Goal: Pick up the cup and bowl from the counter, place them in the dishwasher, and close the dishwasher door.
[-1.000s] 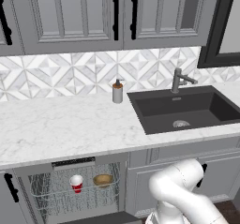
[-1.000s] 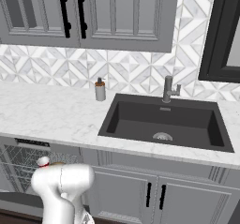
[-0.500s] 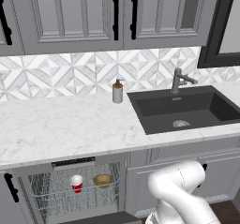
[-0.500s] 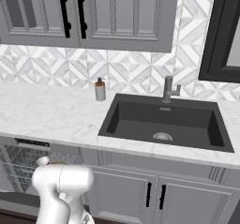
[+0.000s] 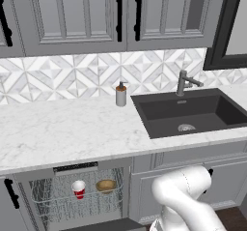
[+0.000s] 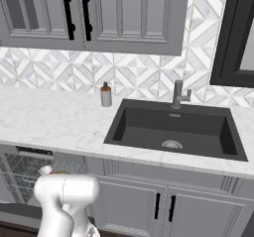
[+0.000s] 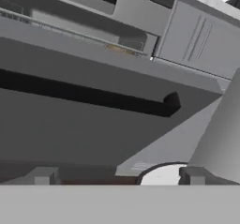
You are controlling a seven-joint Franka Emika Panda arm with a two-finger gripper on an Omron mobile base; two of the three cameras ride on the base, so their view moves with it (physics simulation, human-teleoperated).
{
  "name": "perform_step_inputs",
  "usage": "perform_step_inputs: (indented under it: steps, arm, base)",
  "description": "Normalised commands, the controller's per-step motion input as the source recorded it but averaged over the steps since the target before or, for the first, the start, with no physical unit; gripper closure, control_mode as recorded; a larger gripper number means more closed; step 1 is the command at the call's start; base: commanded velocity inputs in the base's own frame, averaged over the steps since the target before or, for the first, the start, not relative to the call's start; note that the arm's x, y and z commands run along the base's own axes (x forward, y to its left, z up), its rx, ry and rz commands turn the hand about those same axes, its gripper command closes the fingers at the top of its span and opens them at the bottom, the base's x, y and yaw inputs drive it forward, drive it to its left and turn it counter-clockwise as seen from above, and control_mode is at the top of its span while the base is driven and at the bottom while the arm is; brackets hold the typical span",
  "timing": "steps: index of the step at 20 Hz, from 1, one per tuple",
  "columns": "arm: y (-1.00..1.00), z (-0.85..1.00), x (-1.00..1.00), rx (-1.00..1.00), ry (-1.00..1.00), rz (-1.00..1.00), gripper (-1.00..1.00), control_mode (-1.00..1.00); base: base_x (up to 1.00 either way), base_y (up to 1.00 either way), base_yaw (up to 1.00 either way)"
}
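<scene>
Cup and bowl already sit in the dishwasher rack, so only the door needs shutting; gripper fingers spread wide, empty, right under its handle.

Evenly and softly lit throughout, rendered flat, with no glare and no single obvious light source. Faint shading only under the counter edge and inside the dishwasher cavity; sink basin dark. Slightly soft and pixelated in both base views, coarser still at close range in the hand view.

Veined marble counter, wire rack
</scene>
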Motion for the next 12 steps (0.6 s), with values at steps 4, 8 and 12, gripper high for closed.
perform_step_inputs:
  steps: [4, 8, 12]
  arm:
    - [0.13, -0.59, 0.92, -0.18, -0.03, 0.0, -1.0, -1.0]
    - [0.25, -0.79, 0.95, -0.19, -0.05, 0.0, -1.0, -1.0]
    - [0.34, -0.84, 1.0, -0.16, -0.1, 0.0, -1.0, -1.0]
  base:
    - [0.0, 0.0, 0.0]
    - [0.0, 0.0, 0.0]
    - [0.0, 0.0, 0.0]
